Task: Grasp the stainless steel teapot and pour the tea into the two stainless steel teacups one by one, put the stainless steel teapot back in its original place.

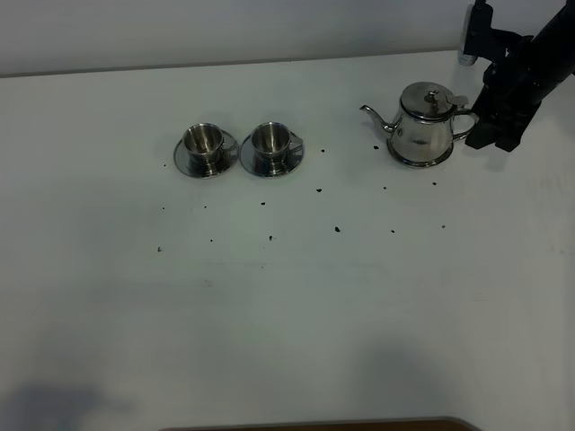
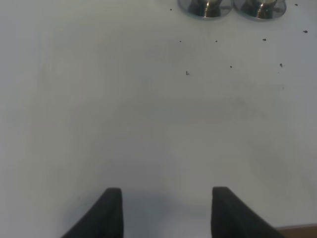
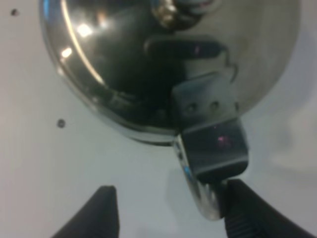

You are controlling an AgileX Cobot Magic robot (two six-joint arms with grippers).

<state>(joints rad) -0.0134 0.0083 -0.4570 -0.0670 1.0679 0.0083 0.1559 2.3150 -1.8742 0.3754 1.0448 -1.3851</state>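
Exterior high view gives me a white table (image 1: 287, 314) peppered with dark specks (image 1: 337, 229), pale wall (image 1: 225, 31) behind. The stainless steel teapot (image 1: 426, 126) sits on the table far right, two stainless steel teacups (image 1: 204, 141) (image 1: 270, 139) well left. My right gripper (image 3: 171, 208) is spread, the handle (image 3: 213, 144) between its jaws; left gripper (image 2: 166, 208) hangs released over the table.

Left wrist view: frame edge is cutting off the teacups (image 2: 207, 5); only their bases and saucers (image 2: 184, 6) are showing. The opposite edge is clipping the left claw (image 2: 167, 192).

Right wrist view: stainless steel teapot (image 3: 124, 64) is blurring at close range and running off the frame. Contact between right claw (image 3: 169, 196) and handle (image 3: 213, 148) is not resolving.

High view: the pot is covering the patch of table under it. Specks (image 1: 338, 229) on the desk (image 1: 287, 314) are reading too small to identify. The far right corner is cropping the right arm (image 1: 530, 63).
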